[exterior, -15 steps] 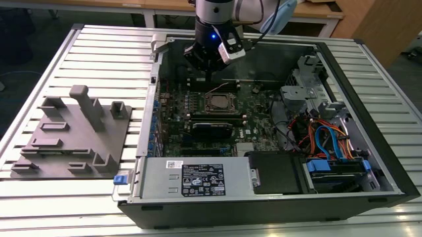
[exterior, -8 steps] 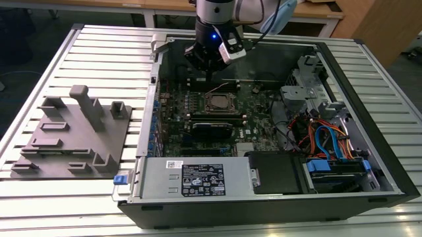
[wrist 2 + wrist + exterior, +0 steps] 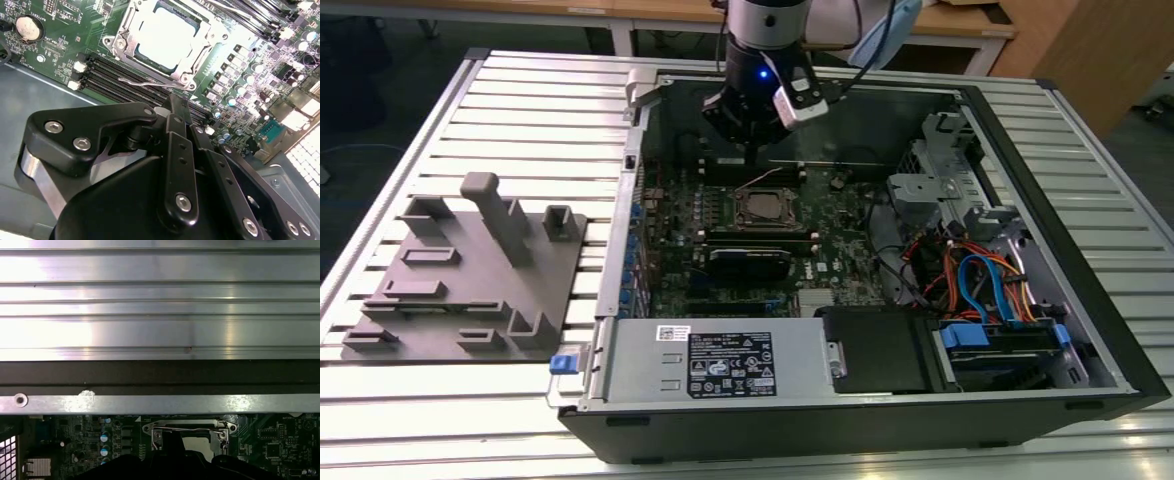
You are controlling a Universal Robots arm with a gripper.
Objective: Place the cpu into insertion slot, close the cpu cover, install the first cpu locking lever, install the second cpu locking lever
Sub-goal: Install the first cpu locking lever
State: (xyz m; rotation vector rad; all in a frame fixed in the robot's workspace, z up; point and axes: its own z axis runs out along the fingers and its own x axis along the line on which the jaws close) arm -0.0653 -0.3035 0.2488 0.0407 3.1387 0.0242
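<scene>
Black fingers of my tool (image 3: 172, 102) are pressed together, pinching nothing. The tip hangs just beside the wire locking lever (image 3: 150, 84), on the memory slots' (image 3: 110, 75) side of the insertion slot (image 3: 765, 208). Whether it touches the lever, I cannot tell. The cpu (image 3: 160, 35) lies seated in the slot, with the cpu cover (image 3: 127, 25) down around it and the silvery top showing through the window. Step in hand, by my judgement: a lever. To do it well, bear on the wire's handle end, not the cover. Press down, then sideways under the catch, with low force and clear of the motherboard (image 3: 55, 50) parts.
</scene>
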